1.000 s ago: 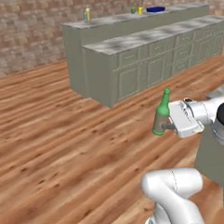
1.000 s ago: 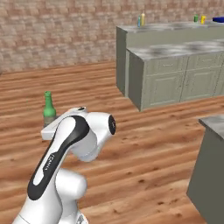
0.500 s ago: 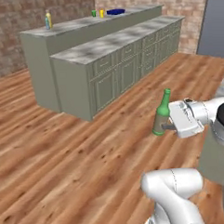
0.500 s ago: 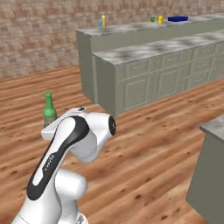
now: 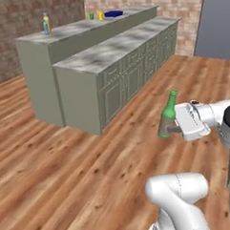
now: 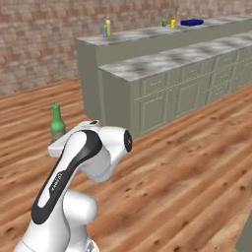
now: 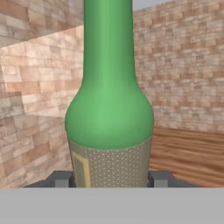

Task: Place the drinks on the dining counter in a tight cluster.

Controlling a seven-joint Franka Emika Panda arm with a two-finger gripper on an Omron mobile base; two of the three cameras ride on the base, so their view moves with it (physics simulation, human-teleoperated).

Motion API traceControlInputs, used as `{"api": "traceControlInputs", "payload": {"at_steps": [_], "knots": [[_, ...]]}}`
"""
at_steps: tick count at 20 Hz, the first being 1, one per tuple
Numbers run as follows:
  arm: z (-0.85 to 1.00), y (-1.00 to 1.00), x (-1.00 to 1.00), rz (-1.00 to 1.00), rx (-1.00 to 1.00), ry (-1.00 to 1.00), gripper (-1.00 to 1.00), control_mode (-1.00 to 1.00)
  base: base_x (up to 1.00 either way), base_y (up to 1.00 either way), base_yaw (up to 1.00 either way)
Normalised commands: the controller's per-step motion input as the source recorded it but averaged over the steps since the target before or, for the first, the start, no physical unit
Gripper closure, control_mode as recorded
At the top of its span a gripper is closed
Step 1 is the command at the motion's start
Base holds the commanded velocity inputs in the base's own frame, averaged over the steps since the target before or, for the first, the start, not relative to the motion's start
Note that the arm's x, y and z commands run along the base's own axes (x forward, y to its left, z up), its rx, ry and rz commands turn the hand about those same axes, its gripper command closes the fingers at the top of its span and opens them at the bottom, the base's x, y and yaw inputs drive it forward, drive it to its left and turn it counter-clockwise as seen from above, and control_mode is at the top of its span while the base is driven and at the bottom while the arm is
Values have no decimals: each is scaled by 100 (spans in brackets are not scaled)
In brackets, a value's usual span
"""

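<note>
the two-finger gripper point(image 5: 174, 130) is clamped on the slim dark green glass bottle point(image 5: 167, 115), held upright above the wood floor. the long grey-green, marble-topped dining counter point(image 5: 65, 32) lies far left, well apart.

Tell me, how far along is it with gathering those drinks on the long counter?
Partly there, it seems. A yellow bottle and a small blue bottle already stand close together at one end of the dining counter. In hand: the green glass bottle, upright, gripped between the fingers over the wooden floor. Left: carry it to the counter and set it beside the other two.
</note>
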Motion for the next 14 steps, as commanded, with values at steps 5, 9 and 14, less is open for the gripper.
{"api": "traceControlInputs", "payload": {"at_steps": [5,9,14], "knots": [[0,0,0,0,0,0,100,100,100,100,11],[0,0,0,0,0,0,100,100,100,100,16],[0,0,0,0,0,0,100,100,100,100,5]]}}
